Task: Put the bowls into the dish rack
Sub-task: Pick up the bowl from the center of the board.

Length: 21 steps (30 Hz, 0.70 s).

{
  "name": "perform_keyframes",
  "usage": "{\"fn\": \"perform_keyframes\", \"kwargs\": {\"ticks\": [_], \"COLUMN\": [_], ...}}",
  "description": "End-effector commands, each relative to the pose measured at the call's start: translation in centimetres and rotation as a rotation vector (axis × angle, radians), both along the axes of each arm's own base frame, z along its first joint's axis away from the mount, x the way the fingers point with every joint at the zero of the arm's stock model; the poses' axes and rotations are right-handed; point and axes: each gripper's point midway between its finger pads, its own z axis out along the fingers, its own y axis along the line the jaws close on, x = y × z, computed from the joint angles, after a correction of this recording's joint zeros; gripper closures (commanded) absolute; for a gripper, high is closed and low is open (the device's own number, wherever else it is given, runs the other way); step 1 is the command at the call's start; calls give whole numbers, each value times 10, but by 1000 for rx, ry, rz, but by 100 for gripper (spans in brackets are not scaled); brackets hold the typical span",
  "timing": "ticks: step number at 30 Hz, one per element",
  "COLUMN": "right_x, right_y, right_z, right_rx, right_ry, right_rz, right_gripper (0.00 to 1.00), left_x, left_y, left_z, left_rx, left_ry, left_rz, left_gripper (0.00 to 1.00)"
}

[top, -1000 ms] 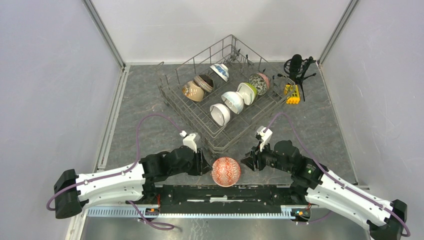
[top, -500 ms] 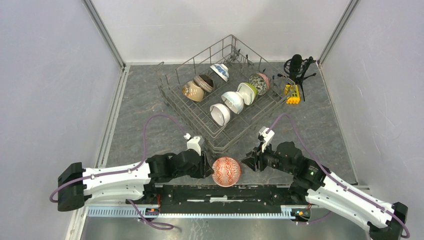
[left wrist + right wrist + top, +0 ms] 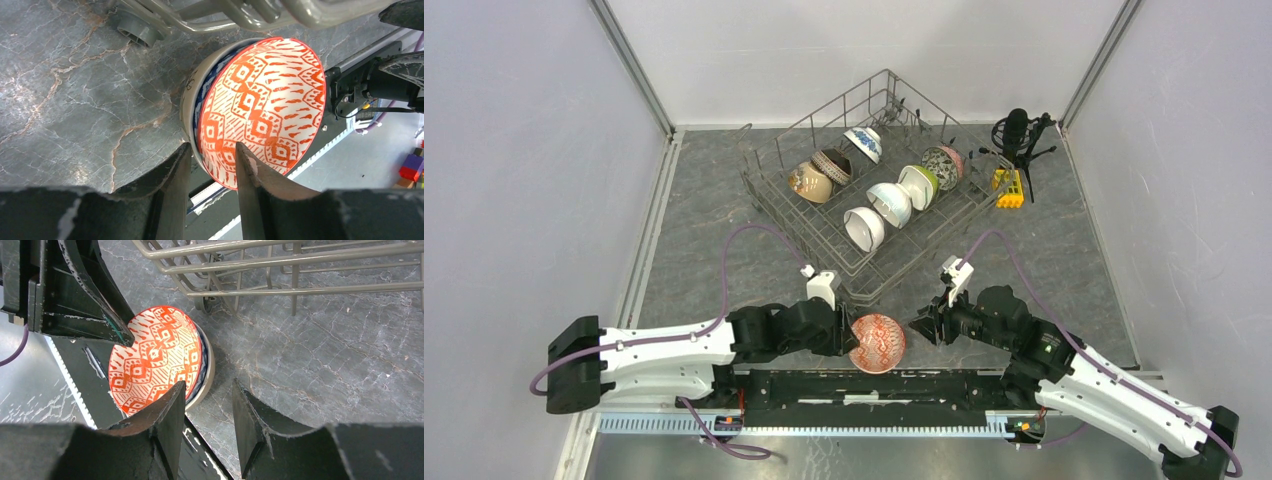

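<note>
Bowl in play: orange patterned bowl (image 3: 876, 343), at the 6 o'clock edge of the table (image 3: 694, 200), tipped with its mouth toward the arm bases. It seems to be nested in a cream outer bowl (image 3: 192, 97) that shows blue at its rim.
Dish rack (image 3: 844, 265): at 12 o'clock from that bowl, with the racked bowls (image 3: 891, 203) standing on edge between its tines.
Left gripper (image 3: 212, 150): at the bowl's 9 o'clock, jaws half spread astride the rim, one finger inside and one outside. Whether they press on it yet, I cannot tell.
Right gripper (image 3: 208, 385): at the bowl's 3 o'clock, fingers apart, nothing between them.
Handling: probably glazed ceramic, so stiff, fairly heavy, slick and easy to chip. A nested pair may slide apart.
Hold: pinch deep across the rim wall, taking both layers if there are two.
</note>
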Motion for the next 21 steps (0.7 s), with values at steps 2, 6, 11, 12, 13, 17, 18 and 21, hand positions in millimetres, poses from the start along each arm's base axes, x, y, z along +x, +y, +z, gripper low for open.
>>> {"fn": "perform_keyframes", "kwargs": {"ticks": [2,6,11,12,13,17,18,21], "right_x": [2,2,2,2,2,2,2,0], "right_y": [0,-1,-1,-1,-1,-1,0,3], "right_z": [4,4,5,5,6,8,9,18], "right_rx": [16,12,13,13,13,17,21,49], "right_ry": [-12,-13,-16,-17,-17,-19,-19,-24], "right_rz": [-15,-15,-16,-15,-15,-14,-14,1], "right_gripper": [55,55,56,56,56,56,56,56], "left_x": [8,8,9,8,8,8,9,11], "left_y": [-16,-15,-12,-12,-12,-12,-13,-13], "left_z": [17,15,16,16,15,17,18,23], "left_rx": [-35,-5,14,16,18,18,15,6], "left_ry": [-34,-37,-47,-47,-47,-49,-54,-65], "left_rz": [20,13,14,12,10,8,8,12], "left_gripper": [59,67,81,83,86,95,98,98]}}
